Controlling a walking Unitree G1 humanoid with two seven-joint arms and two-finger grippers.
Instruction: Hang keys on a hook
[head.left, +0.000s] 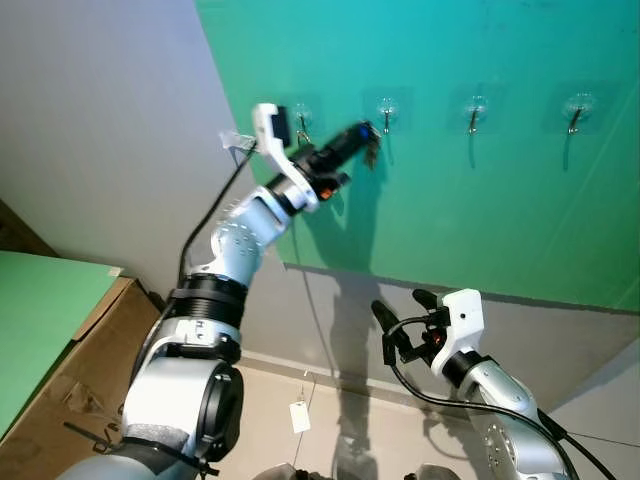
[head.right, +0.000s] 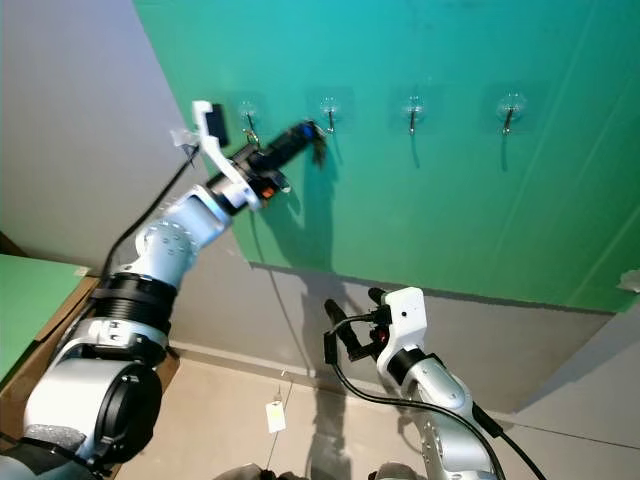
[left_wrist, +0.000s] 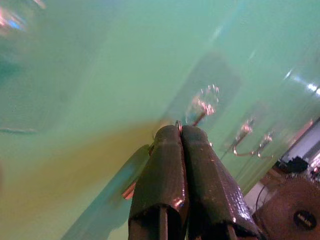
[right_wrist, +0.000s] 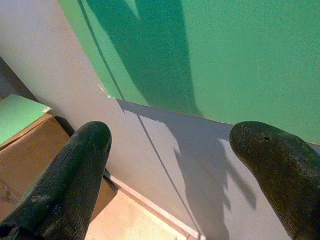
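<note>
Left eye view, left end effector (head.left: 362, 135): raised to the green wall panel (head.left: 480, 220), fingers pressed together on the keys (head.left: 371, 152), tips just below the second hook from the left.
Left eye view, keys: dark bunch hanging at the fingertips, at or just under that hook (head.left: 387, 113); whether the ring sat on the hook could not be told.
Left eye view, other hooks: three more clear-backed hooks in the same row, one (head.left: 300, 120) close behind the left wrist, two (head.left: 475, 112) (head.left: 575, 110) further right, both bare.
Left eye view, right end effector (head.left: 400, 308): held low before the grey lower wall, well apart from the hooks, fingers spread, nothing between them.
Left eye view, surroundings: cardboard box (head.left: 70, 380) at the left under a green board; white tag (head.left: 300, 416) on the floor.
Right eye view, scene: same arrangement; left end effector (head.right: 306, 131) at the second hook (head.right: 329, 110), right end effector (head.right: 352, 308) low and apart.
Left wrist view, fingers (left_wrist: 165, 170): closed tight side by side, a metal ring (left_wrist: 178, 124) peeping out at the tips.
Left wrist view, hook (left_wrist: 202, 107): just beyond the tips on the green panel; picture blurred, contact not determinable.
Right wrist view, fingers (right_wrist: 70, 180): set wide apart, gripping nothing, facing the grey wall and the panel's lower edge (right_wrist: 165, 114).
</note>
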